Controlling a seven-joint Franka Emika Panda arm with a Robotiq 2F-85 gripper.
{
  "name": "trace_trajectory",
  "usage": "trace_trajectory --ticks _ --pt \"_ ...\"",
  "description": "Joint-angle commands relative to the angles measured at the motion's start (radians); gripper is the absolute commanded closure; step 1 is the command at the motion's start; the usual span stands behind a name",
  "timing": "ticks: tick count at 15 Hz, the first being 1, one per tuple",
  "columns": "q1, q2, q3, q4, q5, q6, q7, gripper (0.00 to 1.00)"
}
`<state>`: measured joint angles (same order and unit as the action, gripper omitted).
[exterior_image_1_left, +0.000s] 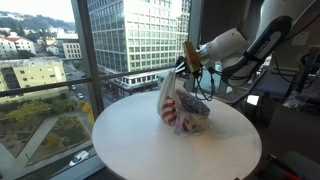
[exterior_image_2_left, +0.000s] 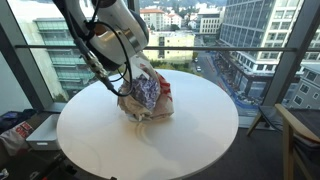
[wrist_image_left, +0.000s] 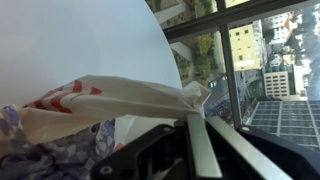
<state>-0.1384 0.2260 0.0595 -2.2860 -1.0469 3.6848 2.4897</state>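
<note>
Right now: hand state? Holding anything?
Hand: closed, pinching the top edge of the plastic bag, which rests on the round table.

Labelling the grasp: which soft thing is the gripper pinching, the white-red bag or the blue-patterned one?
The white-red bag: the gripper pinches its drawn-up top. The blue-patterned bundle sits lower, away from the fingertips.

Round white table (exterior_image_1_left: 128, 146), tall windows (exterior_image_1_left: 45, 70), city daylight
</note>
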Motion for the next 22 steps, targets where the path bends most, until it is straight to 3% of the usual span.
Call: trace_trajectory --ticks 1,5,8,9,10,14,15,17,20,22 --pt "0.001 0.033 0.03 0.038 -0.107 -0.074 0.07 0.7" --pt "-0.018 -0.022 0.072 -0.016 -0.249 -0.302 0.191 0.4" --pt "-0.034 -0.08 0.098 -0.083 -0.242 -0.422 0.203 0.17" --pt "0.036 -0.103 0.037 -0.148 -0.051 -0.447 0.035 0.08" --pt "0.041 -0.12 0.036 -0.167 -0.001 -0.479 0.01 0.02" --pt "0.097 -0.128 0.049 -0.238 0.33 -0.623 -0.253 0.0" --pt "0.001 -0.115 0.168 -0.243 0.401 -0.645 -0.327 0.0" --pt "-0.042 -0.098 0.265 -0.245 0.579 -0.689 -0.497 0.0" --pt "-0.107 -0.113 0.389 -0.21 0.843 -0.818 -0.735 0.0" --pt "-0.134 -0.128 0.416 -0.179 0.962 -0.909 -0.847 0.0"
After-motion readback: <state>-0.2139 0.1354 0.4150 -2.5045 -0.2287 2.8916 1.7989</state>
